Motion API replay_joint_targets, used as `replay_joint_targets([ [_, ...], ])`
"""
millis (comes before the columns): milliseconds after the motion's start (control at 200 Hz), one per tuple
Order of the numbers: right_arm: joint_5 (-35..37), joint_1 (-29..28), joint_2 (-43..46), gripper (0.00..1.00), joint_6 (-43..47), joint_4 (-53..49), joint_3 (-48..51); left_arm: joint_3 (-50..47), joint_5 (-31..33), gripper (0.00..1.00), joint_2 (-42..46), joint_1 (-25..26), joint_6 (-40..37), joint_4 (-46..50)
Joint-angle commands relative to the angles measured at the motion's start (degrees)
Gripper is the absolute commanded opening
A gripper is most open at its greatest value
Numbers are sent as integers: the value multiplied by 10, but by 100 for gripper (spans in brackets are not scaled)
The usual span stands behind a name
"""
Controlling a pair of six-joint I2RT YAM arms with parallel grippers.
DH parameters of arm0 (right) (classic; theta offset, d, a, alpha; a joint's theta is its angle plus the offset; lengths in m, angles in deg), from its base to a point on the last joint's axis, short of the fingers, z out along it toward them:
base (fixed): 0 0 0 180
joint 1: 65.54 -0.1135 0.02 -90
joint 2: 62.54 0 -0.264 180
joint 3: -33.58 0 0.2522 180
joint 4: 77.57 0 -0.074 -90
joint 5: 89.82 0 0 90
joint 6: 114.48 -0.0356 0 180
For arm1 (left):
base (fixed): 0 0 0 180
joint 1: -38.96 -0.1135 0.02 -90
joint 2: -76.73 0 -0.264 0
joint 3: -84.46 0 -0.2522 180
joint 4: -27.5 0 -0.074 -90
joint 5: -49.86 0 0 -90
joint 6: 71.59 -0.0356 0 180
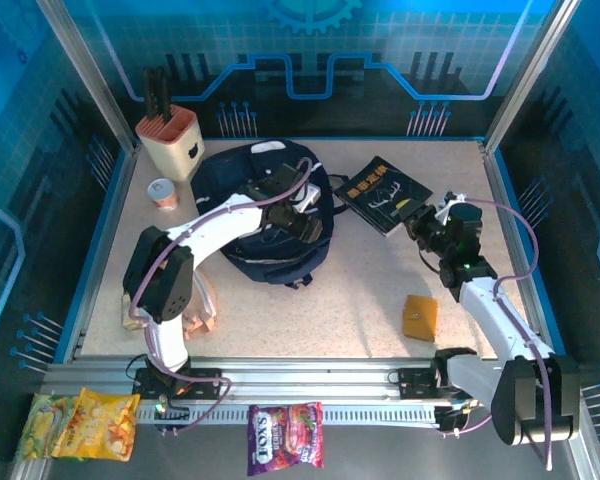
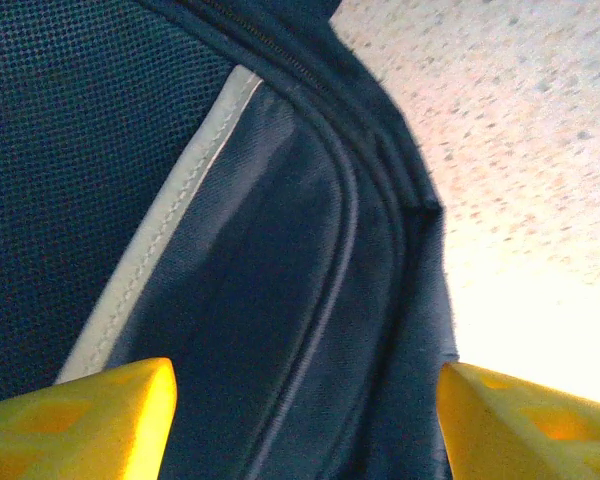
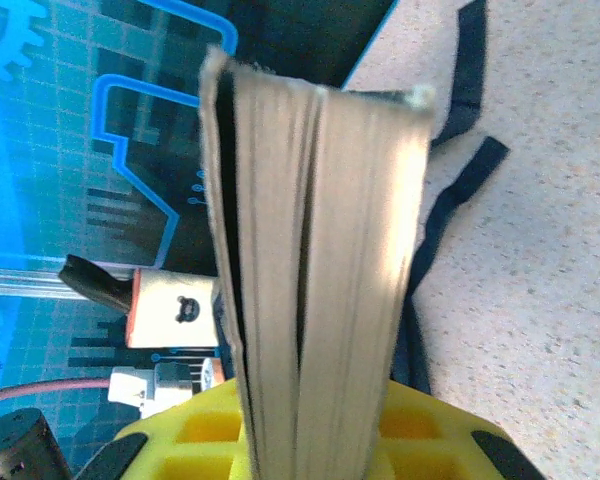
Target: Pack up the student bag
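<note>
Toward the far middle of the table lies the student bag (image 1: 270,215), the one landmark here, lying flat so its top side faces the arms. Directly over the bag hangs the left gripper (image 1: 298,222), and its wrist view shows the yellow fingers (image 2: 90,420) spread apart with nothing between them but navy fabric and a pale stripe beyond. It looks placed there to catch hold of the cloth or zip and open the bag. Just right of the bag, the right gripper (image 1: 420,225) is clamped on the near edge of a black book (image 1: 385,195), the page block standing edge-on in its jaws, probably so it can be carried across and slid inside. By count there is one bag and one book. One beige holder (image 1: 168,140) with dark handles stands behind the bag to the left, one small cup (image 1: 162,192) sits left of it, one orange block (image 1: 420,318) lies nearer and right of it, and three snack packets (image 1: 285,437) lie well nearer than the bag.
</note>
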Motion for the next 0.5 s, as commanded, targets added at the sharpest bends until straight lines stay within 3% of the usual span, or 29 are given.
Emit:
replay_joint_targets([
  [0, -10, 12, 23, 0, 22, -3, 2, 36, 39, 70, -26, -1, -89, 71],
  [215, -13, 22, 32, 0, 21, -7, 6, 98, 89, 70, -87, 0, -93, 136],
  [495, -10, 28, 35, 0, 13, -8, 14, 105, 127, 70, -107, 2, -99, 144],
])
